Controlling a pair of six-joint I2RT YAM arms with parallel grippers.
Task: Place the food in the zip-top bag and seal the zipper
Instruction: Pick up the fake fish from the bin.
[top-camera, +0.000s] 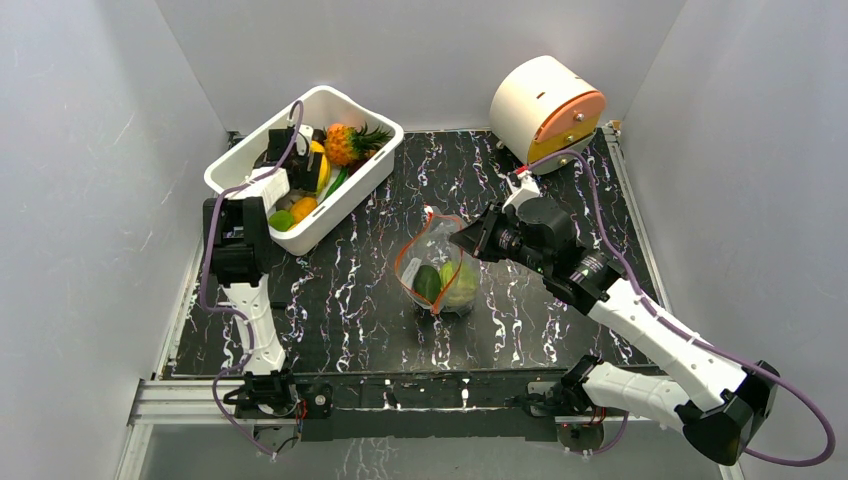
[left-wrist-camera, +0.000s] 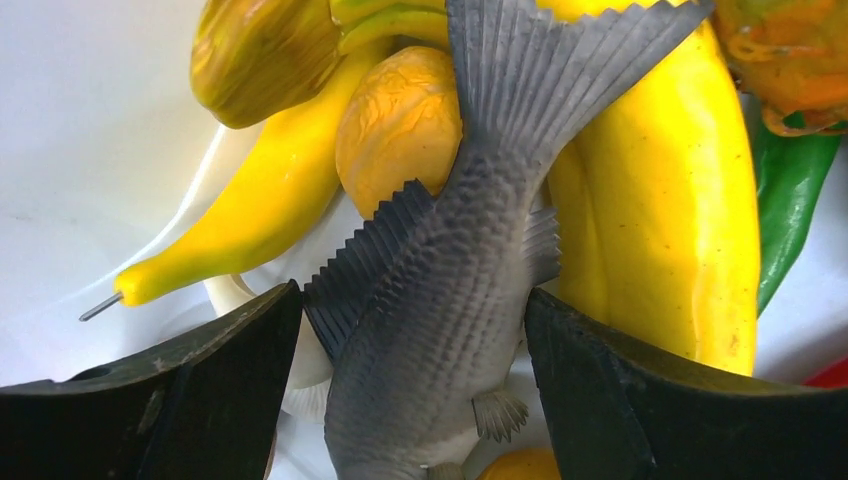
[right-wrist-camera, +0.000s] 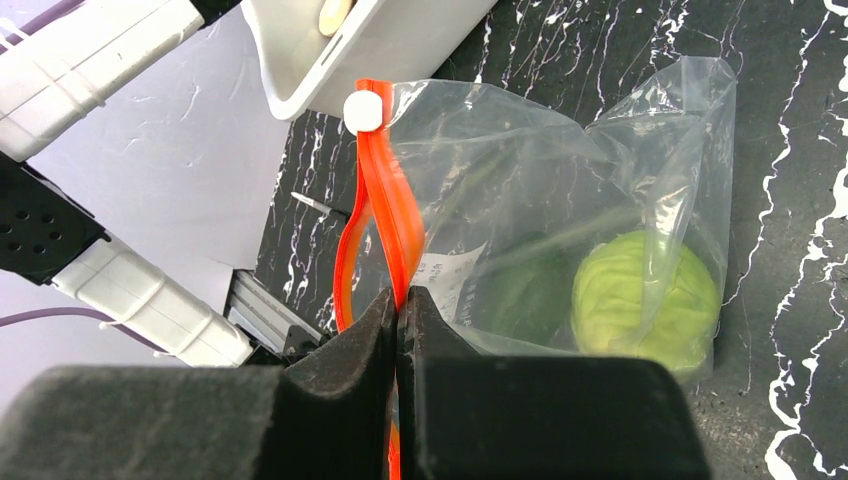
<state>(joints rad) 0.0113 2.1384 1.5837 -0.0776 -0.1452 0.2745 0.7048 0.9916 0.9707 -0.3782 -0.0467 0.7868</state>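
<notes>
The black, white-veined worktop (top-camera: 380, 330) carries a white rectangular plastic tub (top-camera: 350, 195) at its far left and a cream drum with an orange face (top-camera: 545, 105) at its far right. The clear crinkly zip-top bag (right-wrist-camera: 560, 150) stands upright near the middle of the worktop, well apart from the tub, with its mouth gaping.

The left gripper (left-wrist-camera: 412, 295) is down inside the tub. Its fingers are still spread wide but closing, one on each side of a grey scaly toy fish (left-wrist-camera: 430, 370). The fish lies across yellow banana-shaped pieces (left-wrist-camera: 660, 220). The right gripper (right-wrist-camera: 400, 300) is clenched on the red-orange zipper strip (right-wrist-camera: 385, 215) at the bag's mouth.

A light-green round fruit (right-wrist-camera: 645, 300) and a dark-green piece (top-camera: 428, 282) sit side by side at the bottom of the bag. A small white slider (right-wrist-camera: 363, 111) caps the strip's end.
</notes>
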